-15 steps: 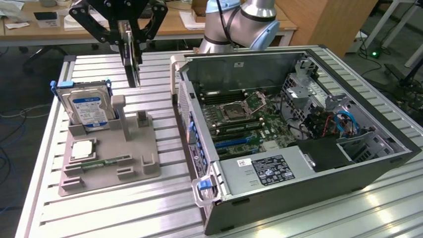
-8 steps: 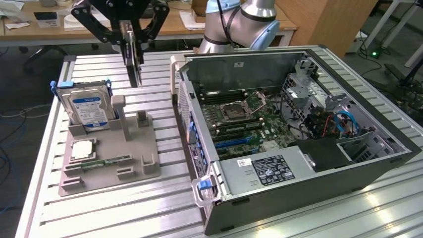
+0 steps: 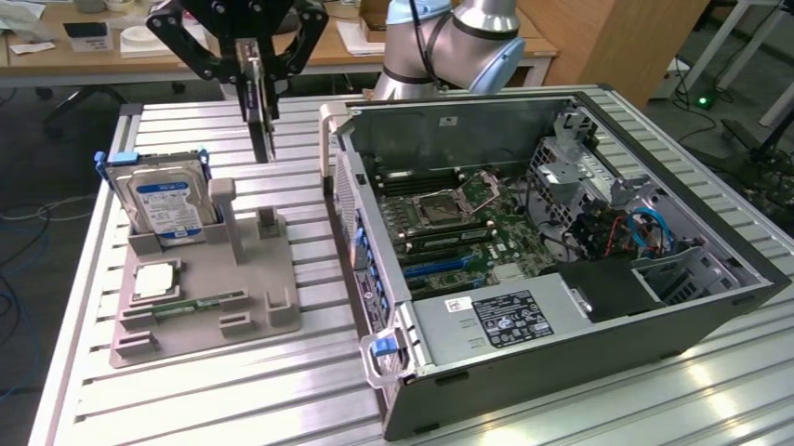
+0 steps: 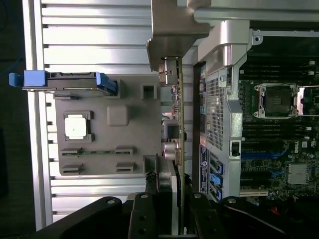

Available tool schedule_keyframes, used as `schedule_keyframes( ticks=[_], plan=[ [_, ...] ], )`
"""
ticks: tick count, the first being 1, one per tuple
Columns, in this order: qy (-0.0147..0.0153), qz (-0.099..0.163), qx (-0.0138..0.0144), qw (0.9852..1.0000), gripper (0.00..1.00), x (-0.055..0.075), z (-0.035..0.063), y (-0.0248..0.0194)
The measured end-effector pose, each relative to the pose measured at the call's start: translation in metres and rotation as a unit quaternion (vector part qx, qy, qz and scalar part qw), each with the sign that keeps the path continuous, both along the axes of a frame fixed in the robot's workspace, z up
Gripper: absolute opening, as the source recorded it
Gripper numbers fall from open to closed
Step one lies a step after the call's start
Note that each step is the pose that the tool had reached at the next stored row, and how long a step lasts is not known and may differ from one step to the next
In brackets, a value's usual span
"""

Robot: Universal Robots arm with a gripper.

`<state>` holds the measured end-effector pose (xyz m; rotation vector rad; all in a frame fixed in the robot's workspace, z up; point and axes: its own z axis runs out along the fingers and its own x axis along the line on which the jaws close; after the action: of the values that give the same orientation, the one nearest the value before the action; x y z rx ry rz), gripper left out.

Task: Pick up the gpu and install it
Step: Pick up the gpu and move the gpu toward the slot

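Note:
The gpu (image 3: 259, 130) hangs on edge in the air, a thin dark card held upright above the grey holder tray (image 3: 205, 279). My gripper (image 3: 257, 74) is shut on its upper edge, near the top of the exterior view. In the wrist view the gpu (image 4: 175, 109) runs edge-on away from my gripper (image 4: 172, 191), with its pale metal bracket (image 4: 172, 35) at the far end. The card sits over the gap between the tray and the open computer case (image 3: 676, 158). The motherboard (image 3: 466, 218) lies exposed inside the case.
On the tray stand a blue-labelled hard drive (image 3: 167, 200), a square processor chip (image 3: 155, 279) and a narrow memory stick (image 3: 192, 305). A power supply (image 3: 496, 321) fills the case's near corner. The slatted metal table (image 3: 211, 390) carries everything; desks stand behind.

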<state>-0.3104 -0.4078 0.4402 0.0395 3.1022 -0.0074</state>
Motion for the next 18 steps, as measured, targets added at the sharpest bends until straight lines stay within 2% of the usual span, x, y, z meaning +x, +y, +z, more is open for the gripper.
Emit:
schedule_keyframes(
  ticks=[18],
  plan=[
    [0.0,0.0,0.0,1.0,0.28,0.019,-0.0003,0.0]
  ],
)
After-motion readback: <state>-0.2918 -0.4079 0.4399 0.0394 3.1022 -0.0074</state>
